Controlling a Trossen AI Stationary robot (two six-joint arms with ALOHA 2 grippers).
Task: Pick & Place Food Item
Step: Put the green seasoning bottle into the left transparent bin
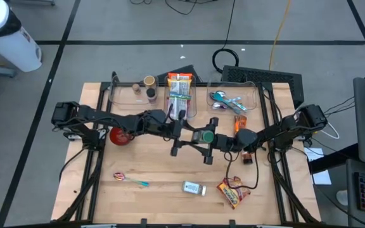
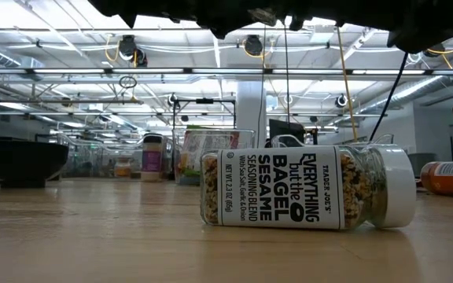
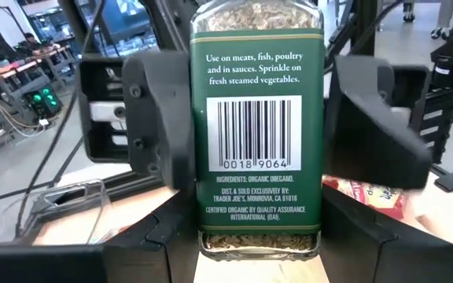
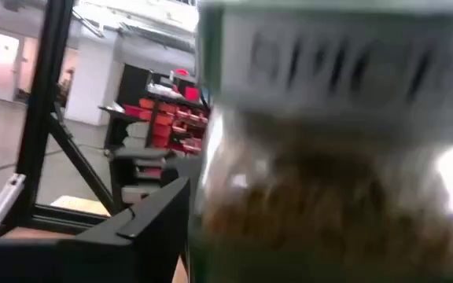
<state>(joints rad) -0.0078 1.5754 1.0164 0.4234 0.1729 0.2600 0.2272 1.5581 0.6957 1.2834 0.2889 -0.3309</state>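
Observation:
A glass oregano jar with a green label and green lid hangs upright above the table's middle, where both arms meet. My left gripper comes from the table's left and is shut on the jar. My right gripper comes from the right and is open. Its fingers stand on either side of the jar's upper body, with a gap showing on one side. The right wrist view is filled by the blurred jar, so I cannot tell whether the right fingers touch it. My left gripper pinches the jar's lower body between its two fingers, one on each narrow side. The fingers come about level from the table's left. The jar stands upright in the hold, lid up, lifted clear of the table.
A bagel seasoning jar lies on its side near the front edge, beside a red snack bag and a spoon. A red bowl sits under the left arm. Clear bins with cups, snack packs and utensils line the far side.

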